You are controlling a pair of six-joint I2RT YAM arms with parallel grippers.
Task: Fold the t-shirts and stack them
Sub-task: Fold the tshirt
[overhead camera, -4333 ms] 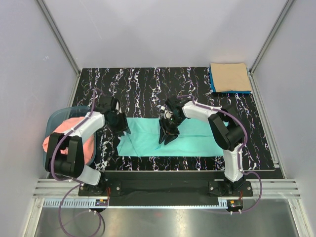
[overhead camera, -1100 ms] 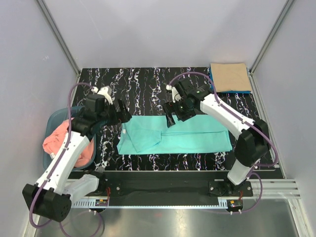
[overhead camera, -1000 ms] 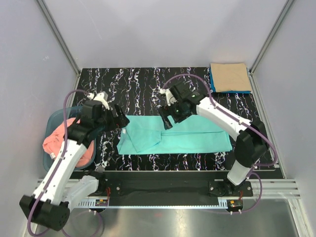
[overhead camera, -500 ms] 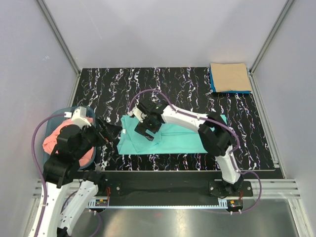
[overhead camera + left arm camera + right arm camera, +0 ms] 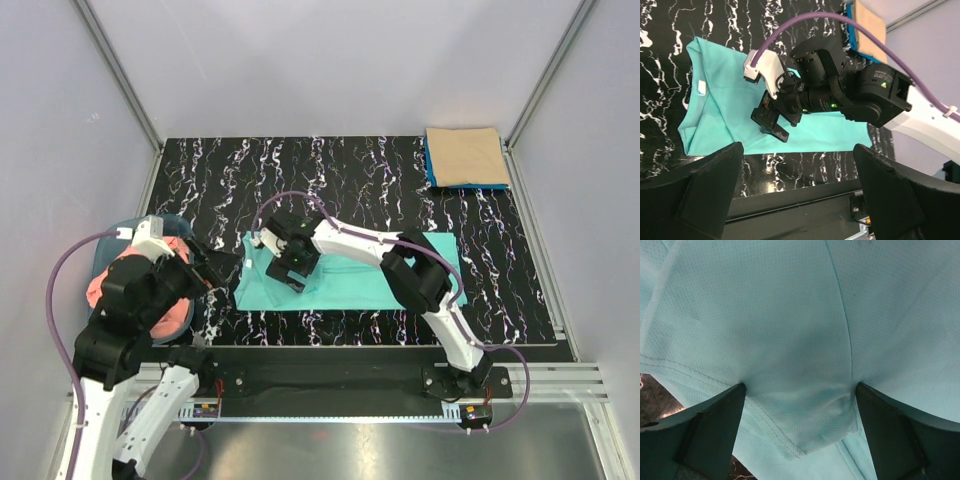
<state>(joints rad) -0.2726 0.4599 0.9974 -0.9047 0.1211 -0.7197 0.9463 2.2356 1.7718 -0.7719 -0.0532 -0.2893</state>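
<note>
The right fingers (image 5: 695, 435) have swept across to the left end of the turquoise-green t-shirt (image 5: 350, 285) spread on the bench (image 5: 300, 170) and hang wide and empty low over the cloth, while the left fingers (image 5: 695, 195), equally wide and empty, back off, so another fold looks imminent.

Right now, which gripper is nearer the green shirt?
Right. The right gripper is over the left part of the green shirt, open fingers at the cloth; the left gripper, also open, hangs just off its left edge.

The turquoise t-shirt (image 5: 790, 315) is matt, fine-pored knit cloth; the table (image 5: 300, 165) smooth, black-marbled.
</note>
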